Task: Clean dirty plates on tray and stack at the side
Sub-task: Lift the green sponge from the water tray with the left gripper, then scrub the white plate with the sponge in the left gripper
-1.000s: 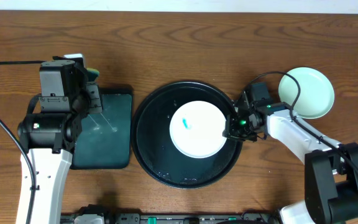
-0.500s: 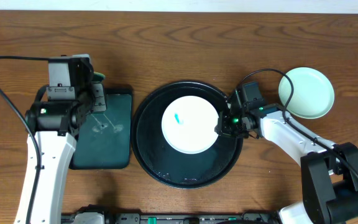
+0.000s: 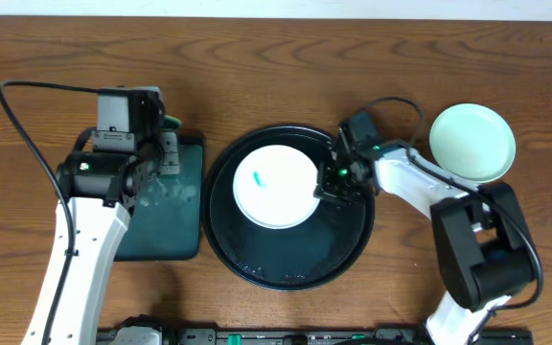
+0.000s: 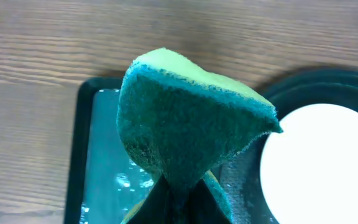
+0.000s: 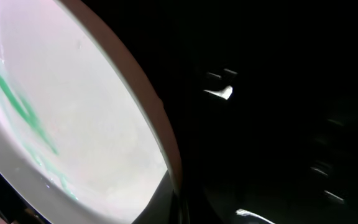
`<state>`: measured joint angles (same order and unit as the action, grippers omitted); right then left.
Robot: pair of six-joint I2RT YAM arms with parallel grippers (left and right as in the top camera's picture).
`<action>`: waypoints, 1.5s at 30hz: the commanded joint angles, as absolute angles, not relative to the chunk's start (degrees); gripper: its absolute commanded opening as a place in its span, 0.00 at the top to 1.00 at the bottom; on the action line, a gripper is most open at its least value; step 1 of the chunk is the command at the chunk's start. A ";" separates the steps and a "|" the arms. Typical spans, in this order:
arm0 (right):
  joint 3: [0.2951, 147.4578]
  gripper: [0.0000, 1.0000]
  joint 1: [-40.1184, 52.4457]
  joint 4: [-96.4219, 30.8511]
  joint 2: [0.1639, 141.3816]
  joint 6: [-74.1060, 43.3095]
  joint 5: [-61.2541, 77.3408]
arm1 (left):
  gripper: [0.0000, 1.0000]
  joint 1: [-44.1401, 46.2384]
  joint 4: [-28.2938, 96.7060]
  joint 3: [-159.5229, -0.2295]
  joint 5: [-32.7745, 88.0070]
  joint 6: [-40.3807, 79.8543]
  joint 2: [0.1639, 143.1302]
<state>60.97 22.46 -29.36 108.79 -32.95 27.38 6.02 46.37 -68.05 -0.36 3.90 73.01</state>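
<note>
1. Seen by the left wrist only: left gripper [image 4: 178, 204] pinched narrow on the lower fold of a green scouring sponge [image 4: 185, 124], dark rough face toward the camera, pale yellow-green foam along the far edge.
2. Below that sponge, a wet dark-green rectangular tray [image 4: 98, 162]; to its right, the white plate [image 4: 328, 162] inside the round black tray [image 4: 303, 84].
3. From overhead, only a sliver of sponge showing past the left wrist housing, over the far right corner of the rectangular tray.
4. Overhead again: right gripper [image 3: 331, 182] closed tight at the white plate's right rim, over the right part of the black tray.
5. Right wrist view: plate rim running down to the fingers at the bottom edge, with a teal smear [image 5: 17, 106] on the plate face, sharper here than overhead.
6. Overhead alone: white plate left of the tray's middle, toward the far side; glossy wet tray floor bare on the near side.
7. Overhead alone: mint-aqua plate [image 3: 472, 144] on the wood tabletop [image 3: 353, 57], right of the black tray, apart from it.
</note>
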 commanded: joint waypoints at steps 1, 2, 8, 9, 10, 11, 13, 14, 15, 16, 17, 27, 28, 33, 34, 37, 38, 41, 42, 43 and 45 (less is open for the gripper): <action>61.41 0.99 24.34 -29.61 111.35 -33.39 27.86 | 0.93 7.57 47.11 -68.47 -0.47 6.46 72.99; 61.39 0.99 24.34 -29.65 111.35 -33.36 27.90 | 0.93 8.14 47.55 -68.47 -0.43 6.96 72.99; 61.41 0.99 24.32 -31.33 111.35 -31.92 26.87 | 0.93 13.78 48.29 -68.47 4.23 8.84 75.18; 61.41 0.99 24.32 -31.53 111.33 -31.14 26.85 | 0.93 15.14 48.27 -68.47 4.97 9.58 76.27; 61.41 0.99 24.32 -31.70 111.33 -30.79 26.81 | 0.93 16.53 48.23 -68.47 5.08 10.68 77.58; 61.41 0.99 24.34 -31.75 111.33 -30.04 26.83 | 0.93 17.96 48.03 -68.47 5.17 11.62 79.22; 61.43 0.99 24.34 -32.40 111.24 -29.28 25.54 | 0.93 20.71 47.31 -68.47 5.17 13.32 82.78; 61.52 0.99 24.34 -32.99 111.22 -29.26 24.23 | 0.93 21.74 46.92 -68.47 5.19 14.06 84.27; 61.63 0.99 24.34 -33.89 111.22 -29.17 22.59 | 0.93 23.11 46.22 -68.47 5.39 14.90 86.24; 61.87 0.99 24.34 -34.87 111.22 -29.08 20.73 | 0.93 24.23 45.65 -68.47 5.61 15.16 87.81; 62.06 0.99 24.34 -35.88 111.22 -29.06 18.85 | 0.93 25.28 45.04 -68.47 5.82 15.22 89.19; 62.74 0.99 24.34 -37.78 111.02 -27.53 15.25 | 0.93 28.05 41.93 -68.47 5.52 16.43 95.90; 62.94 0.99 24.34 -37.95 111.00 -27.11 15.25 | 0.93 28.05 41.45 -68.47 5.37 16.40 96.27; 63.59 0.99 24.34 -38.63 110.89 -27.11 15.22 | 0.93 28.05 37.93 -68.47 5.39 17.17 100.40; 63.61 0.99 24.34 -38.70 110.89 -27.09 15.25 | 0.93 28.05 37.43 -68.47 5.37 18.00 101.73; 63.61 0.99 24.34 -39.24 110.89 -27.11 15.25 | 0.93 28.05 36.86 -68.47 5.37 21.21 106.17; 63.61 0.99 24.36 -39.38 110.89 -27.11 15.25 | 0.93 28.05 36.86 -68.47 5.39 22.44 107.61; 63.64 0.99 24.38 -39.70 110.89 -27.11 15.25 | 0.93 28.05 36.97 -68.47 8.21 24.53 111.13; 63.64 0.99 24.38 -39.75 110.89 -27.09 15.22 | 0.93 28.05 36.97 -68.49 11.55 24.47 111.83; 63.64 0.99 24.38 -39.72 110.89 -27.07 15.25 | 0.93 28.05 36.80 -68.49 15.99 23.77 112.36; 63.64 0.99 24.38 -39.68 110.89 -26.92 15.25 | 0.93 28.10 36.16 -68.49 26.57 21.47 112.73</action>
